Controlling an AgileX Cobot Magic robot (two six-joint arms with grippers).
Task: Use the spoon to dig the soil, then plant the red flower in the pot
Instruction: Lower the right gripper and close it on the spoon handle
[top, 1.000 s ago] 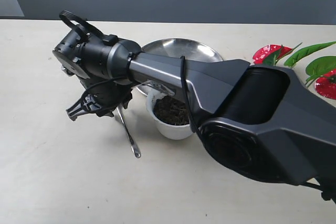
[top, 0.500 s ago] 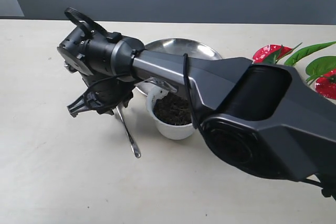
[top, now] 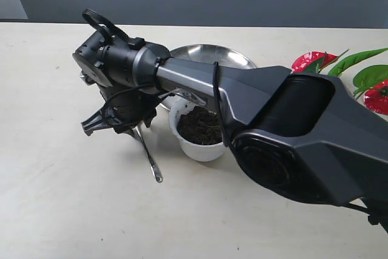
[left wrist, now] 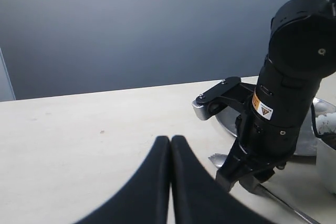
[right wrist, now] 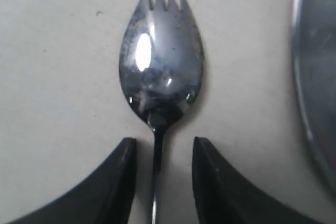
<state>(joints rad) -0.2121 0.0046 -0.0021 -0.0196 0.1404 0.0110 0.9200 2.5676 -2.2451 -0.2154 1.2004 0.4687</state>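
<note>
While its jaws stood spread on either side of the handle, the right gripper (right wrist: 159, 182) hung over the spoon (right wrist: 161, 72), which lay on the table (top: 60, 198) at centre left of the exterior frame. Just right of it stood the pot (top: 200, 141) of soil (top: 199, 124), the plate (top: 212, 56) behind. At far right lay the flower (top: 357, 77). The left gripper (left wrist: 170, 182) was pressed together, holding nothing.
</note>
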